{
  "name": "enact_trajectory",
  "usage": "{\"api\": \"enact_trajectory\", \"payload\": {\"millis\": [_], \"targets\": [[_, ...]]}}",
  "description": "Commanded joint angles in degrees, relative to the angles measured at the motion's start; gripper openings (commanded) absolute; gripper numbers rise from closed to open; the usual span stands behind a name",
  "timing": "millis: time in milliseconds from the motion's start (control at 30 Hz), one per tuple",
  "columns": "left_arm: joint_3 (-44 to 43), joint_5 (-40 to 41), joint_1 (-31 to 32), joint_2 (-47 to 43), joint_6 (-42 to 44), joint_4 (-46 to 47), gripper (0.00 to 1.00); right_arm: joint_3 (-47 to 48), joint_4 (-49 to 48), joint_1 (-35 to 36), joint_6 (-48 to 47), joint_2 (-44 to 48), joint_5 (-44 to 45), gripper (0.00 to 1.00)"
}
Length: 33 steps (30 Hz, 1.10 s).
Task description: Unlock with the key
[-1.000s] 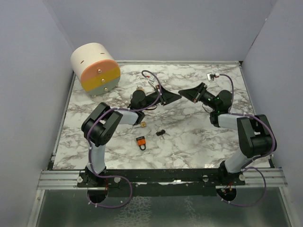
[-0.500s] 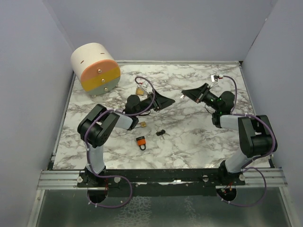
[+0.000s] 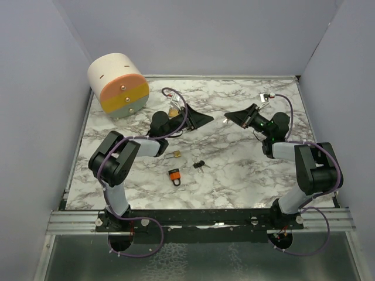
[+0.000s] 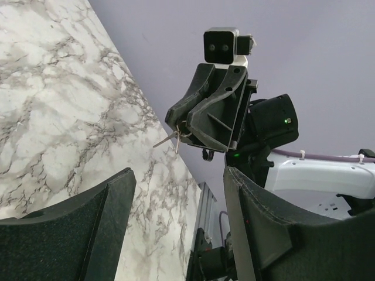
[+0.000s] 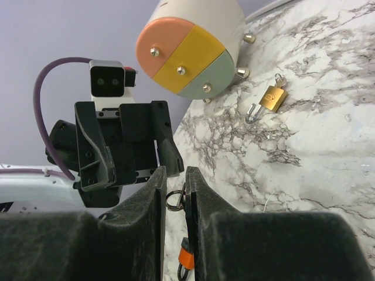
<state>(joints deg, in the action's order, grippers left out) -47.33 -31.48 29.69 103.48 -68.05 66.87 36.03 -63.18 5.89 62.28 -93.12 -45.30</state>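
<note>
Right now the bunch of keys (image 4: 173, 138) is clamped at the tip of the right end effector (image 3: 230, 117). Its fingers (image 5: 143, 222) are pressed together on the key ring, and from the left wrist view two key blades are seen sticking out sideways. The bunch is held up off the desk (image 3: 246, 164), toward the far side and near the middle.

Facing it, close but not touching, the left end effector (image 3: 202, 119) is seen released, with its fingers (image 4: 76, 222) spread wide and nothing between them.

Over by the far left corner, a cream drum (image 3: 114, 73) is lying on its side. Its round face is banded peach, yellow and grey-green and is dotted with metal studs.

A brass padlock (image 5: 272, 98) is laid flat on the marble near that face. In the overhead view it sits just beyond the left arm, partly hidden by the arm's camera mount. A small ring shows at one end of it. Its shackle is open.

Closer to the arm bases, three more items are spread on the desk, near each other but apart. What looks like a second small brass lock (image 3: 176, 154) is there, along with an orange padlock (image 3: 174, 175) and a pair of black keys (image 3: 200, 165).
</note>
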Motion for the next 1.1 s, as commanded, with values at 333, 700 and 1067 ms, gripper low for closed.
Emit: {"api": "enact_trajectory", "payload": {"millis": [333, 700, 1067], "targets": [[-10.4, -6.3, 4.6, 8.5, 1.0, -0.3, 0.53, 0.3, 0.3, -0.2, -0.5, 1.4, -2.0, 0.01], [-12.8, -5.7, 5.3, 10.5, 1.0, -0.3, 0.42, -0.1, -0.6, -0.2, 0.0, 1.2, -2.6, 0.01], [-14.3, -5.7, 5.8, 11.7, 0.9, -0.3, 0.37, -0.2, -0.8, -0.2, 0.3, 1.0, -2.9, 0.01]]}}
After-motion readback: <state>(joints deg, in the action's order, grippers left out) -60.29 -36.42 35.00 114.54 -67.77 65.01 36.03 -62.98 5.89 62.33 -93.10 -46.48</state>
